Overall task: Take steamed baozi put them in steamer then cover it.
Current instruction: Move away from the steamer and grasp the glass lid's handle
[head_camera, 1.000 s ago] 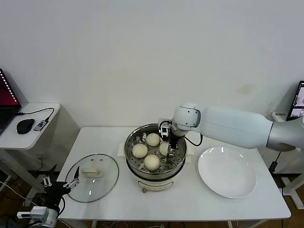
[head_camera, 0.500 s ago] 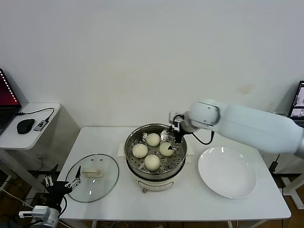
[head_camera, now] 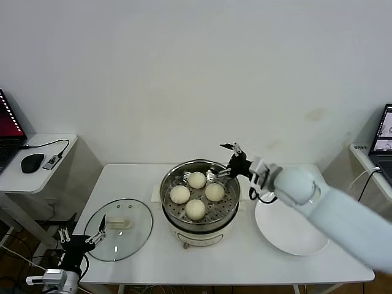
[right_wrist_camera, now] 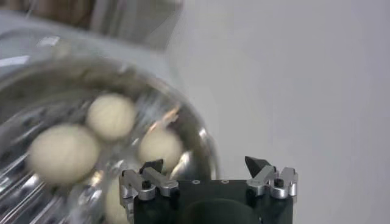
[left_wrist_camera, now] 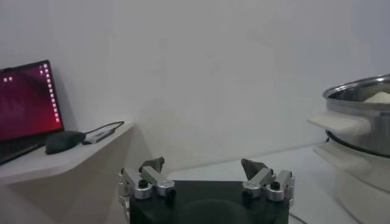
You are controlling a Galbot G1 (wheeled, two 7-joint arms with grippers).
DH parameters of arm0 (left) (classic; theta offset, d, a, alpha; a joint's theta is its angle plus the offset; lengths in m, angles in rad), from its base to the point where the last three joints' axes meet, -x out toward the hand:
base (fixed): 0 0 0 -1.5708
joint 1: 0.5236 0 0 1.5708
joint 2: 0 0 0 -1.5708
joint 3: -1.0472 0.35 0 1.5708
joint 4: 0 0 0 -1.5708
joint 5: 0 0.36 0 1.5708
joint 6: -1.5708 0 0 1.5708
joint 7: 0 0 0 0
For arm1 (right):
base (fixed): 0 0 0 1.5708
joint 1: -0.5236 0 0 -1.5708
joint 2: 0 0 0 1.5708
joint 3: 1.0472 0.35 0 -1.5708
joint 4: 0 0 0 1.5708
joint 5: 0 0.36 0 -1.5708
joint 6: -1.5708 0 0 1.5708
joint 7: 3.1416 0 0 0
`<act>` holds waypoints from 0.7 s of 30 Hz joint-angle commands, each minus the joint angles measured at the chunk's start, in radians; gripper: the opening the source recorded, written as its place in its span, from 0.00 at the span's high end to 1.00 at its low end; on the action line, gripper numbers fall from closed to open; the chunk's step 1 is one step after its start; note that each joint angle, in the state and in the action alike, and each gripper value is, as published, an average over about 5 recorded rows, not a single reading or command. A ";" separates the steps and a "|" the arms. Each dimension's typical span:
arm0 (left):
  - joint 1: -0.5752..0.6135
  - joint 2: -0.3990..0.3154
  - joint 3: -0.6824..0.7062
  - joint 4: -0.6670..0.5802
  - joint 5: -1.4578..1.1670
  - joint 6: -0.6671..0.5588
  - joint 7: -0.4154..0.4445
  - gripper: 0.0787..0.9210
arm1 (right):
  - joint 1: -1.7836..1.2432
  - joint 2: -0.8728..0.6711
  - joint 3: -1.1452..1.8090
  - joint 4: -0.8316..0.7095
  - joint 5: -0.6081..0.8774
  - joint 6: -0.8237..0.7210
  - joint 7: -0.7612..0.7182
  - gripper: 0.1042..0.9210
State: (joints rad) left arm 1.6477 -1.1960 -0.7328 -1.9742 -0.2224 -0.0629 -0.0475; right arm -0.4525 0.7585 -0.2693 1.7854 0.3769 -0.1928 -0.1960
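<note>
1. Done: four steamed baozi [head_camera: 196,194] resting inside the steamer [head_camera: 200,221], centre frame.
2. Right gripper [head_camera: 223,162] above the steamer's far rim, spread wide, empty.
3. Left: cover [head_camera: 120,228] flat on table, lower left; left gripper [head_camera: 81,236] beside it, wide, empty.

A flat white plate [head_camera: 293,236] lies on the right part of the white surface [head_camera: 245,263]. To the left stands a smaller white side table [head_camera: 37,160], apart from the surface. On it there is a black mouse [head_camera: 32,162], a small grey adapter with a cable [head_camera: 53,160], and an open laptop [head_camera: 8,130] with a red screen at the edge. Behind everything is a plain white wall [head_camera: 184,73].
</note>
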 commanded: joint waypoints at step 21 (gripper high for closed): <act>-0.019 0.076 -0.090 0.378 1.356 -0.274 -0.182 0.12 | -1.131 0.672 1.287 0.019 -0.322 0.418 0.045 0.12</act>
State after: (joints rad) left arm 1.6543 -1.1509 -0.7678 -1.8051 0.4283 -0.2215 -0.1473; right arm -1.4384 1.3011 0.8172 1.8276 0.1018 0.1551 -0.1661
